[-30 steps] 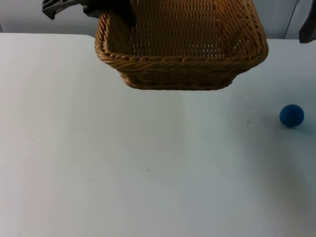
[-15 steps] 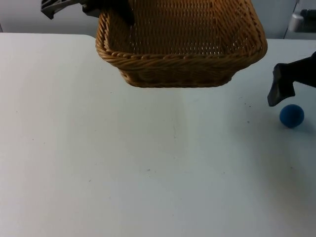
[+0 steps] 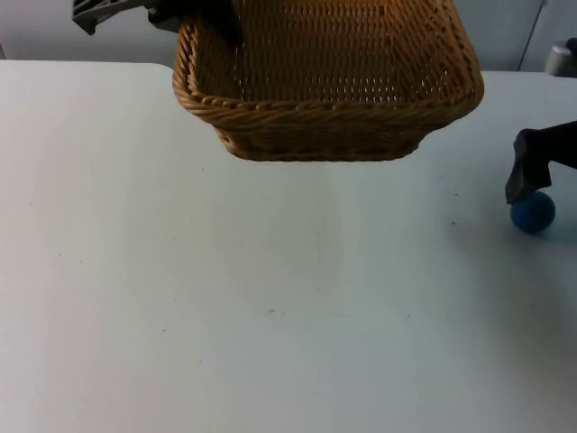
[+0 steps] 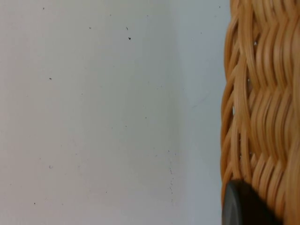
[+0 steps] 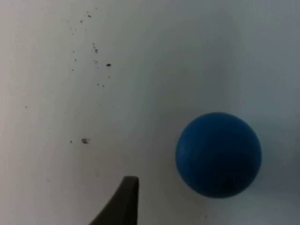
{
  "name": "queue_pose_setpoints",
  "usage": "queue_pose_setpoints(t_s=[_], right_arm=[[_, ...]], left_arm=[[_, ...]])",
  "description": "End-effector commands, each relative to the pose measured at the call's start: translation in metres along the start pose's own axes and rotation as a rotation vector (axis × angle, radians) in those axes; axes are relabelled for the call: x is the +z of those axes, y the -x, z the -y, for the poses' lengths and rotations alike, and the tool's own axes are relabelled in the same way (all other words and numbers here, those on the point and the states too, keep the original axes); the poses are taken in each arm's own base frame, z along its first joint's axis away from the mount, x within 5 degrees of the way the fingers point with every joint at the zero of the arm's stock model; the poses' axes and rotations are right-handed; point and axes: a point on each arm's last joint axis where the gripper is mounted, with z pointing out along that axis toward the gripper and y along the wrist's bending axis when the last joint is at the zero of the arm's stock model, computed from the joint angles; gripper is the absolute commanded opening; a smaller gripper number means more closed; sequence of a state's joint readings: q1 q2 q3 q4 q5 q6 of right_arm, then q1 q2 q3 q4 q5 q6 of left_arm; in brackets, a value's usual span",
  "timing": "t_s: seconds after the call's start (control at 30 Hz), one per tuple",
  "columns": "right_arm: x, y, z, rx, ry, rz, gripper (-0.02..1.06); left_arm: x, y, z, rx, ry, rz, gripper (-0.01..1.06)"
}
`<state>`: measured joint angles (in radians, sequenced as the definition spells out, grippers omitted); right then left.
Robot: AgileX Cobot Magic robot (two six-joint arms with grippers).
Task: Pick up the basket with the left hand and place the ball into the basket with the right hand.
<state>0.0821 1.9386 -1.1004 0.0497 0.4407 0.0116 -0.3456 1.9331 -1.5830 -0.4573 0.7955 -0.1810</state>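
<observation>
A woven wicker basket (image 3: 329,81) hangs in the air over the far middle of the table. My left gripper (image 3: 209,20) is shut on its far left rim. In the left wrist view a black fingertip (image 4: 241,205) presses against the basket's woven wall (image 4: 262,103). A small blue ball (image 3: 533,214) lies on the table at the right edge. My right gripper (image 3: 530,180) stands open just above and behind it, nearly touching. In the right wrist view the ball (image 5: 218,153) lies beside one black fingertip (image 5: 123,201), with a gap between them.
The white table (image 3: 270,298) stretches bare in front of the basket. The grey partition wall (image 3: 54,27) closes off the far side. A few dark specks (image 5: 93,47) mark the table near the ball.
My right arm came in from the right edge and has dropped down toward the ball, shifting a little right. The basket has stayed in the left gripper, almost still.
</observation>
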Motion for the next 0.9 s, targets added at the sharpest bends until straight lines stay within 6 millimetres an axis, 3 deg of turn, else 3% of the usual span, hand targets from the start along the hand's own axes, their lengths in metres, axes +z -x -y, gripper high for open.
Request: queue_pose_setpoints(t_s=[0.0,0.13,0.47,0.87], right_arm=[[0.002,0.003,0.001,0.011,0.000,0.013,1.04],[0.010,0.003,0.001,0.011,-0.001,-0.016,1.04],[0.013,0.030,-0.001,-0.001,0.002,-0.010,1.04],[0.021,0.031,-0.002,-0.002,0.004,-0.069,1.04]], left_arm=[[-0.002,0.004,0.002,-0.019,-0.018,0.031,0.00],[0.001,0.004,0.001,-0.021,-0.014,0.025,0.00],[0.000,0.006,0.000,-0.018,-0.012,0.040,0.00],[0.000,0.006,0.000,-0.018,-0.012,0.042,0.00]])
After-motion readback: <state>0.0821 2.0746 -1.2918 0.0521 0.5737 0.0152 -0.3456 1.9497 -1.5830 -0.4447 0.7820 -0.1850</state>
